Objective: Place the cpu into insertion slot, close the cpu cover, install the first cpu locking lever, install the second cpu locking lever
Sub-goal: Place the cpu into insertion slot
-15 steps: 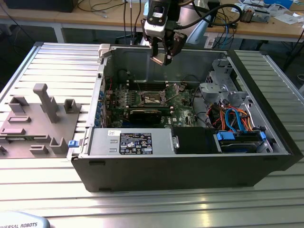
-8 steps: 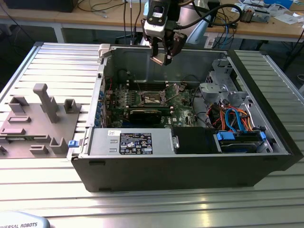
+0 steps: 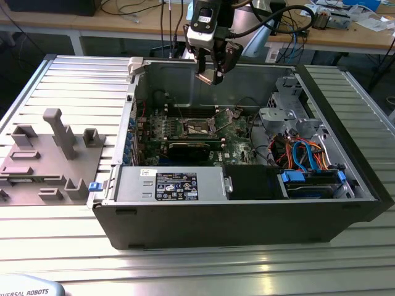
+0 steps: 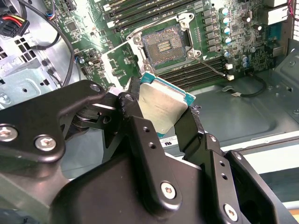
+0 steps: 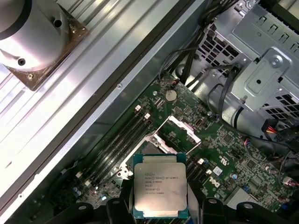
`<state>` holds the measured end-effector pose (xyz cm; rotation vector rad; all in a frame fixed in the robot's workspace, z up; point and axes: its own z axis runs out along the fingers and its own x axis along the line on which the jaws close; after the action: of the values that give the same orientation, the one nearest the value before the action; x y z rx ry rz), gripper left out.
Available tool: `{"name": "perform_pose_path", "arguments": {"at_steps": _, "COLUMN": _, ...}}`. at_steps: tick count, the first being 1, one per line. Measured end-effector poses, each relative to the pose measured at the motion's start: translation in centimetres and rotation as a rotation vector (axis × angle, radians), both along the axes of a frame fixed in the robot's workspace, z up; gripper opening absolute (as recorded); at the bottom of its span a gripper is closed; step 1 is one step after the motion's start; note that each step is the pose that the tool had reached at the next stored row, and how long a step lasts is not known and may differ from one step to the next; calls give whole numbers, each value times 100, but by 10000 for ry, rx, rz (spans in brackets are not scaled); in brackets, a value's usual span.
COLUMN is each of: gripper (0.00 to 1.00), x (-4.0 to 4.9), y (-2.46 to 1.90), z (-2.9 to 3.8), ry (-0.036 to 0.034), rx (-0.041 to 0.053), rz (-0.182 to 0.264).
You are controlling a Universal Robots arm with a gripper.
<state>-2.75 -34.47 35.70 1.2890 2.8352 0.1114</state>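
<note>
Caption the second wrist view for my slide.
The hand holds the cpu above the motherboard, insertion slot uncovered and empty.

Matt silvery metal tops the cpu — bare grey metal, its heat spreader.

Ribbed aluminium table carried everything. A black computer case lay directly on it, open side up. A grey fixture plate with upright blocks sat flat on the slats at the exterior view's left, just beside the case. A small blue piece was at the case's corner; its support could not be told. In the first wrist view, a round metal base stood on the slats outside the case wall.
</note>
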Motion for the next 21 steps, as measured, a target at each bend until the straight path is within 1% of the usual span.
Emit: {"name": "perform_pose_path", "arguments": {"at_steps": 21, "gripper": 54, "x": 0, "y": 0, "z": 0, "ry": 0, "rx": 0, "rz": -114}}
